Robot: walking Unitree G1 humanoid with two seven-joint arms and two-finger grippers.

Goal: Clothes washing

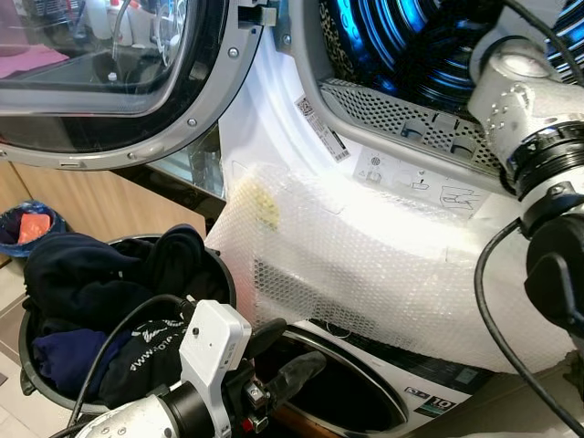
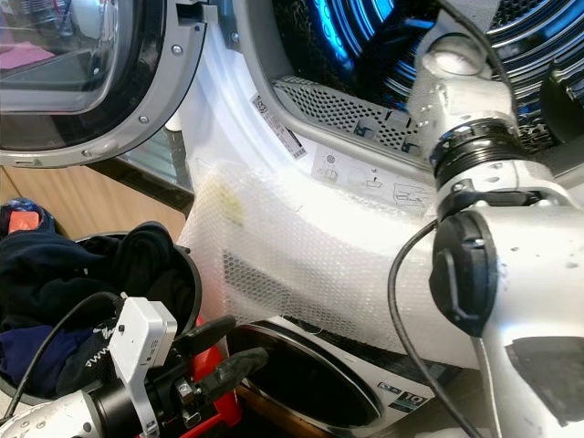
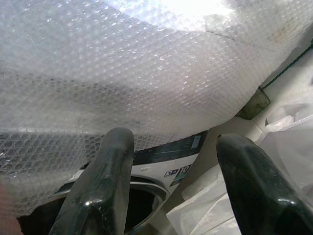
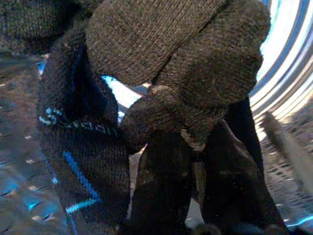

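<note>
The right arm [image 2: 474, 137] reaches up into the open drum [image 1: 411, 46], lit blue inside. In the right wrist view its jaws are clamped on a dark knit garment [image 4: 171, 73], pinching a bunched fold of it between the two fingers [image 4: 161, 171]; the rest droops in loose loops over the perforated drum wall.

The cloth looks soft, limp and light, a coarse knit that gives good friction, so it is unlikely to slip from a pinch. It has no stiffness at all: it will sag, trail and stretch from wherever it is held, and a hanging end could catch on the drum's rim or stick to the fingers when they part. A bunched fold near the middle of the piece, as here, seems the best hold, since it keeps the trailing ends short.

The left gripper [image 1: 274, 360] hovers low before the machine, its jaws apart and holding nothing, near a lower round opening [image 1: 347, 392]. Just beside it stands a black basket [image 1: 217, 274] heaped with more dark clothes [image 1: 100, 292], navy and black, tangled together. Pulling one piece is likely to drag its neighbours, so a raised fold on top of the heap is the place to take. Bubble wrap [image 1: 383, 265] covers the machine's front below the drum, and the door [image 1: 109, 73] stands swung open to the left.
</note>
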